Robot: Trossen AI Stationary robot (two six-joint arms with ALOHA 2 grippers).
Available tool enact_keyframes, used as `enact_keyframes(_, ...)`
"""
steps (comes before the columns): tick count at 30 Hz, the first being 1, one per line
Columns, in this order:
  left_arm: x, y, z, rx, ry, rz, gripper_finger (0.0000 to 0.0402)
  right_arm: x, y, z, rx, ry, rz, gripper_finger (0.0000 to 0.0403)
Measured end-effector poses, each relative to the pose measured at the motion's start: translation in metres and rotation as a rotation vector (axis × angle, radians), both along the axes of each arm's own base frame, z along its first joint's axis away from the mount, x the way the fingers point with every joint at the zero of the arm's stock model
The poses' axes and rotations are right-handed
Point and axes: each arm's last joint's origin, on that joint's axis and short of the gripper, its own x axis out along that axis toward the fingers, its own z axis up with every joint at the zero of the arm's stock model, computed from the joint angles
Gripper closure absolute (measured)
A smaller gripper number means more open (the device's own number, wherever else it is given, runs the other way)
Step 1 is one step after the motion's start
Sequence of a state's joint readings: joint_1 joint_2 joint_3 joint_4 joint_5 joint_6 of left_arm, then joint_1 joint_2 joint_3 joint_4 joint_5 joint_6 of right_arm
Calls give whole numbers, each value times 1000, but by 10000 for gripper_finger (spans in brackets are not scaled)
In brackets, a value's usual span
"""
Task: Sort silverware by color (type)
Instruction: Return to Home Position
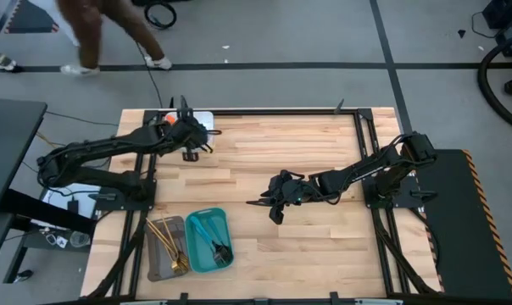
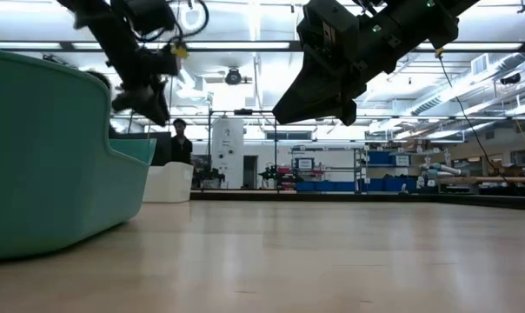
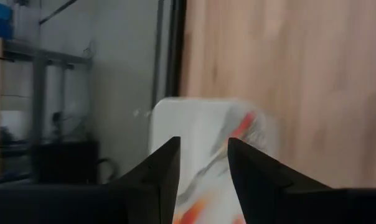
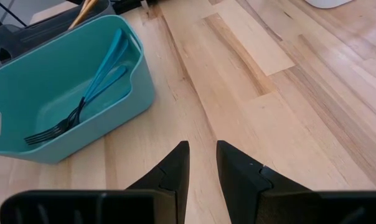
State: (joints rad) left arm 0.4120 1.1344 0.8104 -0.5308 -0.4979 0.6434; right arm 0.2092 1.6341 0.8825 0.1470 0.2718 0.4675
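The white tray (image 1: 203, 118) sits at the table's far left corner, and blurred orange silverware (image 3: 241, 127) lies in it. My left gripper (image 1: 189, 146) hovers open over that tray; in the left wrist view its fingers (image 3: 203, 163) frame the tray (image 3: 200, 124). The teal tray (image 1: 209, 240) near the front edge holds teal-blue silverware (image 4: 107, 65) and a dark fork (image 4: 51, 129). The grey tray (image 1: 166, 247) beside it holds gold silverware (image 1: 169, 246). My right gripper (image 1: 269, 205) hangs over bare wood at mid-table, narrowly open and empty (image 4: 202, 163).
The table's wooden top (image 1: 307, 152) shows between the two arms. The black frame rails (image 1: 362, 152) run along its edges. A person's legs (image 1: 86, 34) stand beyond the far edge. In the low view the teal tray (image 2: 45, 148) looms at the left.
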Motion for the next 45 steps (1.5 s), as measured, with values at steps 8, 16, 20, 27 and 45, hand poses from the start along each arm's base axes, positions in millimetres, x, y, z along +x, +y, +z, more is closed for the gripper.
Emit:
enact_keyframes(8,-8,-37,22,-278,-339,-81,260,0,0,1,-26,-3,18,312)
enact_keyframes(16,-18,-80,26,-477,-523,-206,260,-5,0,12,-72,-16,27,312)
enact_keyframes(20,-26,-95,2,-536,-596,-234,260,-13,1,29,-121,-62,2,312)
enact_keyframes(27,-44,-111,-24,-605,-781,-271,260,-33,5,49,-208,-63,-51,312)
enact_keyframes(45,-64,-133,-35,-596,-1054,-474,260,-142,-35,42,-111,-548,3,343)
